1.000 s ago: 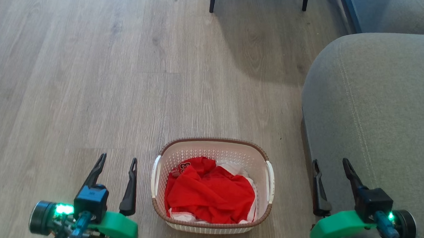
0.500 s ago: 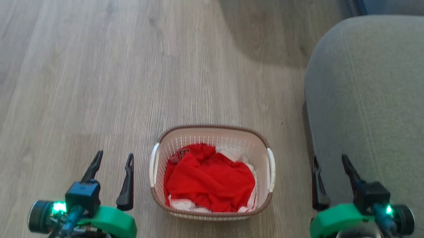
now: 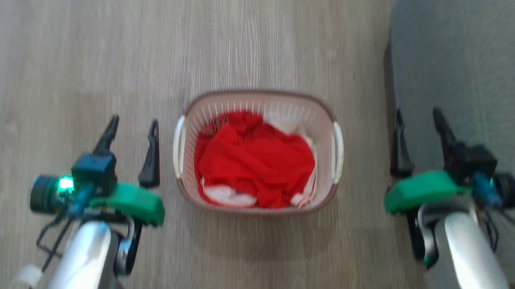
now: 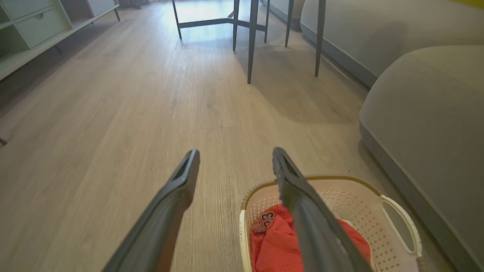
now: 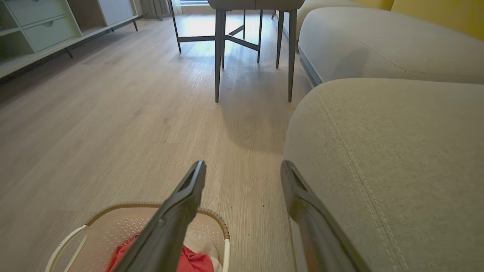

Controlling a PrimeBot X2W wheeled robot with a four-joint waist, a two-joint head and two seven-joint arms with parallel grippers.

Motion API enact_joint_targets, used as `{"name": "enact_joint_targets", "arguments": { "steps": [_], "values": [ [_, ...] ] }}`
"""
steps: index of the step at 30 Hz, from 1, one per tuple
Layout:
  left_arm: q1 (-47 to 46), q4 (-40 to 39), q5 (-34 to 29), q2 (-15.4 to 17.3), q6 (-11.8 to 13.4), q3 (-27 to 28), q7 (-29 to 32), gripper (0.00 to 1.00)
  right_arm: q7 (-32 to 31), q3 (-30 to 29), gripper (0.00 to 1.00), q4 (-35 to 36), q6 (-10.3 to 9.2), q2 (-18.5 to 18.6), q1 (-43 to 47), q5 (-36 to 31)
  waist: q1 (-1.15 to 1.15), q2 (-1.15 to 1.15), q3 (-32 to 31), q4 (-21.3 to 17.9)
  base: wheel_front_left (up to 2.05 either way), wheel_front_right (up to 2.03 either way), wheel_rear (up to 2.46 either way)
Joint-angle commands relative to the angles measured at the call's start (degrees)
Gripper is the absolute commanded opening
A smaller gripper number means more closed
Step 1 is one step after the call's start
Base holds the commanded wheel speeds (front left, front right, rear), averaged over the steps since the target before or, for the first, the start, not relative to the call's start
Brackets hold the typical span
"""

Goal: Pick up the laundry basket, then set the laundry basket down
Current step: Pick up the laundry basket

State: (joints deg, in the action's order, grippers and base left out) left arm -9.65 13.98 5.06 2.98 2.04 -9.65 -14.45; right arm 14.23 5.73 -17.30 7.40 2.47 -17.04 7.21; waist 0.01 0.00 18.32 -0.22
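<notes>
Both jaws apart, flanking laundry basket [image 3: 251,103] on floor [image 3: 86,48], grey sofa [image 3: 475,65] beside right jaws, perhaps touching

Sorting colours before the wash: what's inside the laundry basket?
The laundry basket holds a crumpled red garment over white cloth. Whatever lies beneath them, and the basket's bottom, is covered.

the head view looks nearly straight down from above on the grey wood-grain plank floor [image 3: 87,34]; the brown-rimmed cream perforated plastic laundry basket [image 3: 260,105] lies at its centre and the grey fabric sofa [image 3: 475,65] at 2 o'clock. both wrist views sit low and face forward along that floor toward the dark thin-legged table [image 5: 218,56] at 12 o'clock. the left wrist view has the basket close at 5 o'clock, the right wrist view at 7 o'clock. all three share basket, sofa and floor.
</notes>
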Motion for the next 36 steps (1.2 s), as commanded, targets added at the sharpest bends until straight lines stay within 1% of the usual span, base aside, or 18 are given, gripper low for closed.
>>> {"name": "enact_joint_targets", "arguments": {
  "steps": [1, 7, 9, 17, 24, 32, 36],
  "values": [
    [-3.1, -0.8, -0.1, 0.0, -0.1, 2.2, -0.5, 1.00, 0.8, 1.3, 1.00, 0.8, 0.09, 0.4, -2.6, 0.5, -0.01, 0.00, 6.5, -0.6, 0.00, 0.00, 0.00],
    [-9.1, 2.8, 0.0, -0.1, -1.0, 2.3, -0.5, 1.00, 0.8, 2.0, 1.00, -2.9, 0.09, 0.4, -8.7, 1.2, -0.01, 0.00, 14.1, -0.8, 0.00, 0.00, 0.00],
    [-11.9, 5.4, 0.1, -0.1, -1.4, 2.4, -0.5, 1.00, 0.8, 2.1, 1.00, -4.8, 0.09, 0.4, -11.2, 1.9, -0.01, 0.00, 17.5, -0.8, 0.00, 0.00, 0.00],
    [-18.9, 13.4, 1.6, -0.1, -2.8, 1.9, -0.5, 1.00, 0.8, 3.0, 1.00, -10.4, 0.09, 0.4, -16.6, 3.8, -0.01, 0.00, 24.9, -0.5, 0.00, 0.00, 0.00],
    [-24.5, 20.1, 2.8, -0.1, -3.9, -0.1, -0.5, 1.00, 0.8, 3.7, 1.00, -13.6, 0.09, 0.4, -19.8, 5.4, -0.01, 0.00, 30.0, 0.1, 0.00, 0.00, 0.00],
    [-29.1, 27.4, 3.3, -0.1, -3.6, -1.7, -0.5, 1.00, 0.8, 5.4, 1.00, -15.6, 0.09, 0.4, -21.4, 6.6, -0.01, 0.00, 33.5, 0.5, 0.00, 0.00, 0.00],
    [-30.8, 29.6, 3.4, -0.1, -3.3, -1.9, -0.5, 1.00, 0.8, 6.4, 1.00, -16.2, 0.09, 0.4, -22.0, 7.1, -0.01, 0.00, 34.8, 0.7, 0.00, 0.00, 0.00]
  ]
}}
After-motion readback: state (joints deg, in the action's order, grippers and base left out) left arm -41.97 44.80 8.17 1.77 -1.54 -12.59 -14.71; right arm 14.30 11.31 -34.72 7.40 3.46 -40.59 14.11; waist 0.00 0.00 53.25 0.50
